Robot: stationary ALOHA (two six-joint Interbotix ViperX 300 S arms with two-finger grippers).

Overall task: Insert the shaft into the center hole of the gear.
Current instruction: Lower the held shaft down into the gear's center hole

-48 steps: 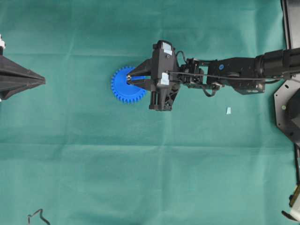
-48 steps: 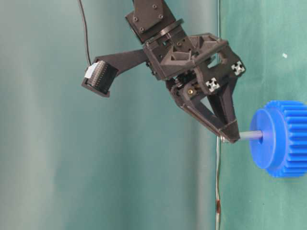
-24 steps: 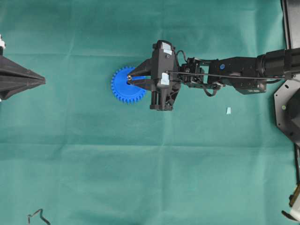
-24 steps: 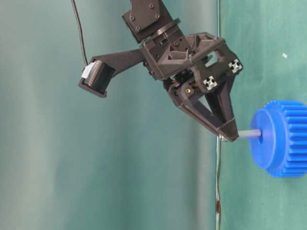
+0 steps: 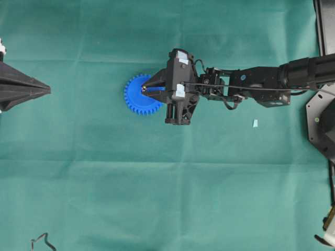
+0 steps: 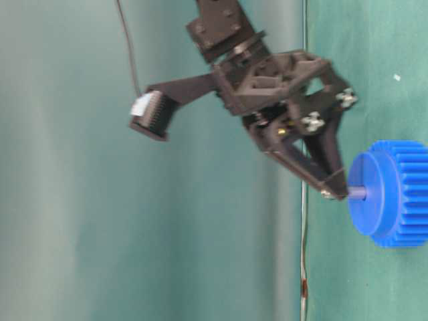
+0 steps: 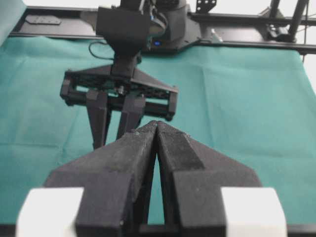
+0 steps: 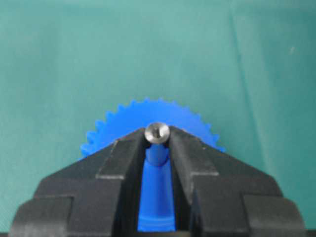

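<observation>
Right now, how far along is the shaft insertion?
Done: the right gripper is shut on the shaft, lined up over the gear, and the shaft's tip already sits in the center hole. In hand: pushing it deeper; only a short stub shows between fingertips and gear face. Left: seat it fully and let go. The left gripper is shut, parked aside.

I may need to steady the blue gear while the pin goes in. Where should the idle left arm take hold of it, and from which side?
Probably across the toothed rim of the gear, coming from its open left side in the overhead view. The right gripper holds the shaft over the centre of the flat-lying gear, so that side is blocked. The left gripper is shut and would need opening first.
</observation>
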